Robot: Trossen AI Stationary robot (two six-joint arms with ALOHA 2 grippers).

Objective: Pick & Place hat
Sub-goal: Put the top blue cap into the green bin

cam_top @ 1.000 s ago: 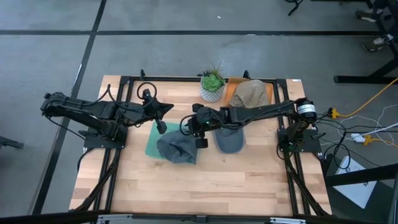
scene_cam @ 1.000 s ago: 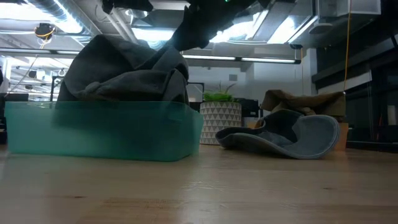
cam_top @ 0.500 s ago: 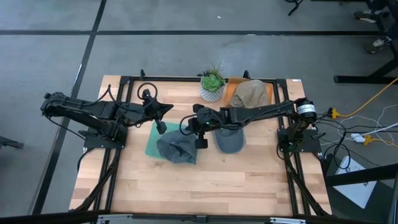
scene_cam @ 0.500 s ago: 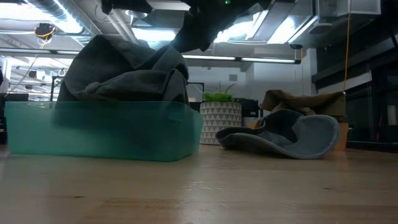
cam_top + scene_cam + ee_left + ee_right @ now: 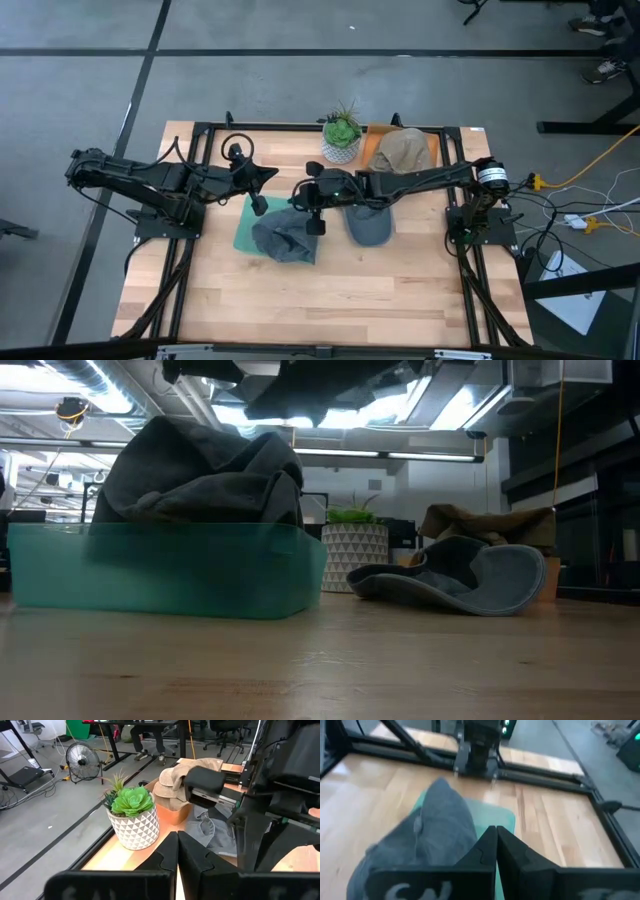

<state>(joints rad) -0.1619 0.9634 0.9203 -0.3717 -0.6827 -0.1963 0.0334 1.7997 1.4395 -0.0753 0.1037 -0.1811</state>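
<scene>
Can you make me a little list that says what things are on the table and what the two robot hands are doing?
Table: light wooden table
Bin: see-through teal plastic bin
Hat in bin: dark grey floppy fabric hat, heaped over the rim
Hat on table: grey brimmed fabric hat, right of the bin
Third hat: tan fabric hat in an orange tray at the far edge
Plant: green succulent in a white patterned pot
Right gripper: fingers shut, empty, above the bin's right edge
Left gripper: fingers shut, empty, by the bin's far edge
</scene>
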